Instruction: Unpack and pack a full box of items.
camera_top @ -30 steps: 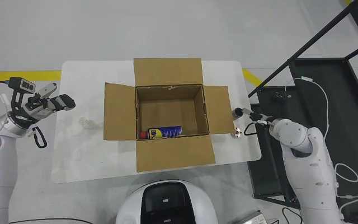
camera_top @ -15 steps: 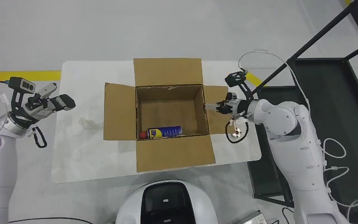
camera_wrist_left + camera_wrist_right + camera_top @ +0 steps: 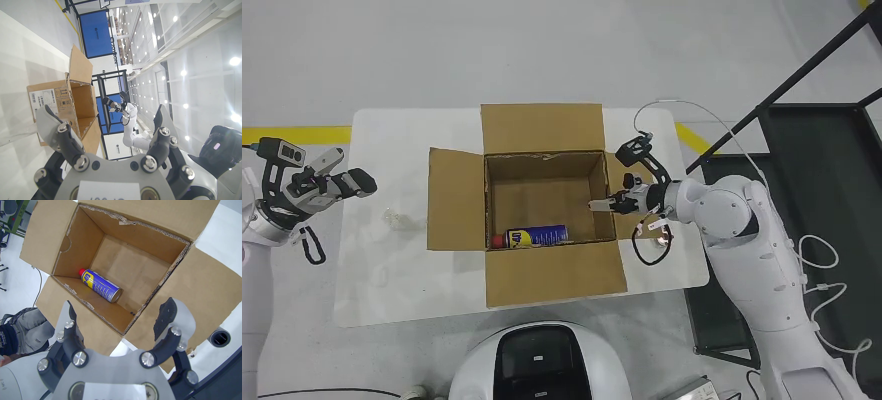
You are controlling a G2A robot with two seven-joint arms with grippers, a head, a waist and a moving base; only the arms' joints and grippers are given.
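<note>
Right gripper point(image 3: 604, 203), released and empty, at right rim of box point(image 3: 542, 128); can point(image 3: 537, 237) lies inside. Left gripper point(image 3: 354, 182), released, at frame left.

The right pincer point(image 3: 600, 204) hangs over the side wall of the open cardboard box point(image 3: 542, 128), tips pointing inward. The blue spray can point(image 3: 538, 237) lies on the box floor just ahead of the tips, toward the robot. Behind the pincer, a small metal part point(image 3: 659, 232) rests on the white table point(image 3: 392, 290)
</note>
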